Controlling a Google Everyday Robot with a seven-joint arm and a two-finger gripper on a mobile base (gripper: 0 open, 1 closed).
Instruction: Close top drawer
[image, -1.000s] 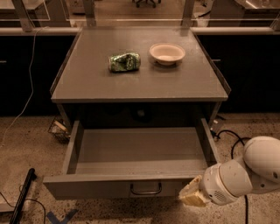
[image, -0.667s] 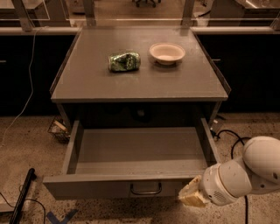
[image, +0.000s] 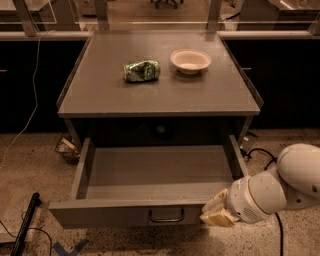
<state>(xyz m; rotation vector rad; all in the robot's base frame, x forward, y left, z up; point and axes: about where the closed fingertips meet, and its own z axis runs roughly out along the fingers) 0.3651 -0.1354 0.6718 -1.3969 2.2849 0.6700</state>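
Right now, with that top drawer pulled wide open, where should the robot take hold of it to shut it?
Probably the curved pull handle centred on the flat front of the top drawer, approached from the front. It is the only part that sticks out. The gripper sits at the front's right end, so a push there might do.

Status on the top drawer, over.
Gripper at the drawer front's right end. Top drawer wide open. Nothing visible inside or blocking it.
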